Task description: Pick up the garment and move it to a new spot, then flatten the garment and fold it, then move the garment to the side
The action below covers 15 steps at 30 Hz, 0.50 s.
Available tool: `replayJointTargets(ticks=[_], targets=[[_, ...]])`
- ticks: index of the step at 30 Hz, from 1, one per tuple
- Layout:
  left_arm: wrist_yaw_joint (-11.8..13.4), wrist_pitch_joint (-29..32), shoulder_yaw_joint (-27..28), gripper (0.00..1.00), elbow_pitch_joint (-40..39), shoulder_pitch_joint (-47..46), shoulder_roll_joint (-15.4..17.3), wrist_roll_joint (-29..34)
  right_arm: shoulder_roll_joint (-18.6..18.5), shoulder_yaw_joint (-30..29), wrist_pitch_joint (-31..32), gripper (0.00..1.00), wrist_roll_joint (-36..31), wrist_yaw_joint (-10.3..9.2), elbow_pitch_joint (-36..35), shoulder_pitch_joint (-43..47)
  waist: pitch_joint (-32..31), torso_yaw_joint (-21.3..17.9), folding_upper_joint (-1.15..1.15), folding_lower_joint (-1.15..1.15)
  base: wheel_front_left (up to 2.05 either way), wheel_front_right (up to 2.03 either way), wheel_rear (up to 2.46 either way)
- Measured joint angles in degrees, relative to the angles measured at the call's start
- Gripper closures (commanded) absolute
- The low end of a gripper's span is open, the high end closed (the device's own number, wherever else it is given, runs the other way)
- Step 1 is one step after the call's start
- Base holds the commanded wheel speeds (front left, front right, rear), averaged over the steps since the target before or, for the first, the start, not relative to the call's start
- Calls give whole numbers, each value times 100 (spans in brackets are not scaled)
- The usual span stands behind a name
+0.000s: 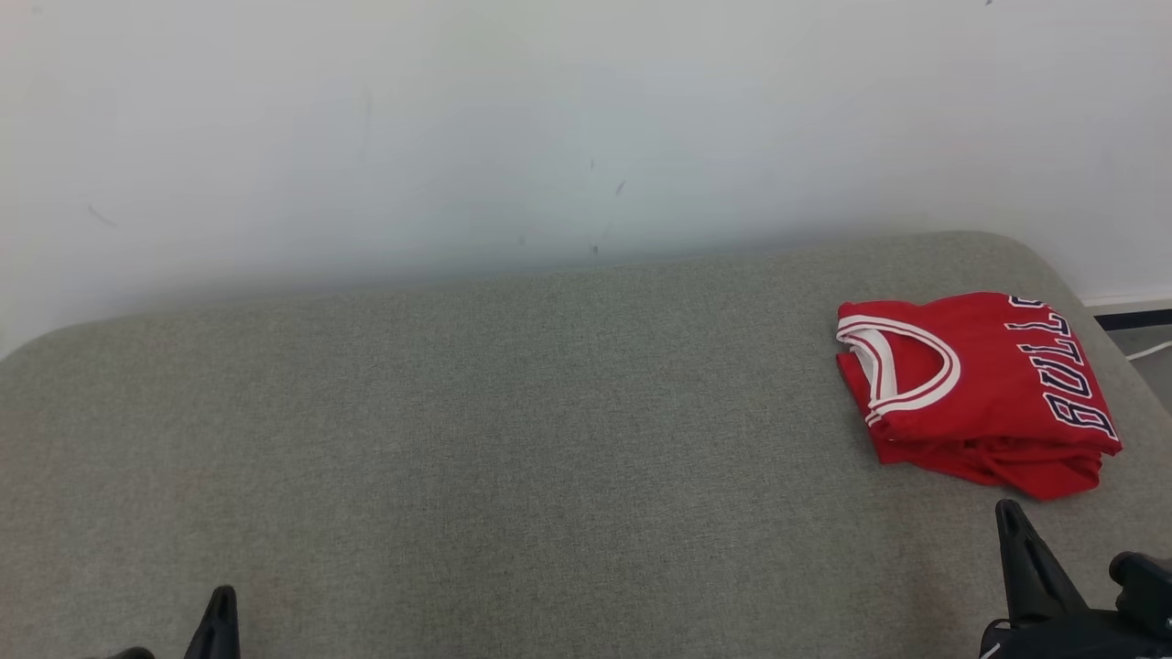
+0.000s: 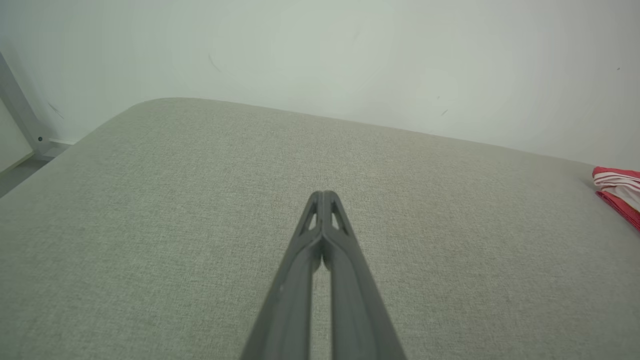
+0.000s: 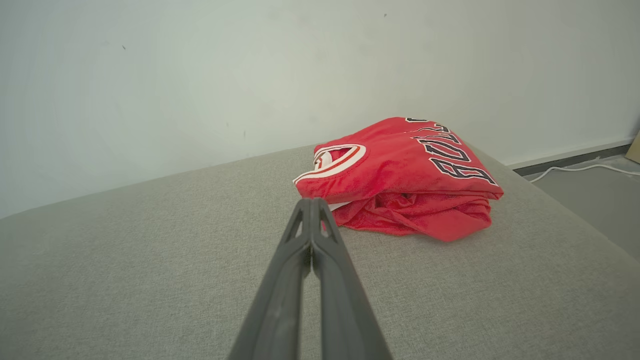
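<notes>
1. Two grippers are mine, and both are fully closed, with nothing held between the fingers.
2. My left gripper (image 2: 323, 197) has its two dark fingers pressed together at the tips. It is over bare fabric of the grey cushion (image 1: 513, 412), near the front edge and toward the left front corner. Whether the tips touch the fabric, I cannot tell.
3. My right gripper (image 3: 311, 202) is closed in the same way, near the front edge on the right side. Its tips point toward the garment and are apart from it.
4. The garment (image 1: 975, 394) is a red jersey with white trim at the neck and dark letters with a white outline. It lies folded in a small pile close to the right edge of the cushion, nearer to the back right corner than to the front edge.
5. The neck opening faces the left side of the cushion, and the letters run along the side next to the right edge.
6. The lower layers of the pile are a little crumpled on the front side.
7. Behind the back edge stands a pale wall (image 1: 549, 119), and beyond the right edge a white cable (image 3: 575, 170) lies on the grey floor (image 3: 595, 210).
</notes>
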Motion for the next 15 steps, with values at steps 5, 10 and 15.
replayJointTargets(ticks=[5, 10, 15], targets=[[-54, 88, 76, 100, 44, -23, -80, -433, 76, -60, 59, 100, 358, 65, 82, -52, 21, 8, 0, 0, 0, 0, 0], [-147, 163, 158, 100, 134, -85, -124, -829, 141, -121, 148, 100, 711, 131, 156, -122, 41, 17, 0, 0, 0, 0, 0], [-198, 240, 219, 100, 178, -142, -160, -1250, 219, -178, 204, 100, 1066, 191, 225, -164, 62, 25, 0, 0, 0, 0, 0]])
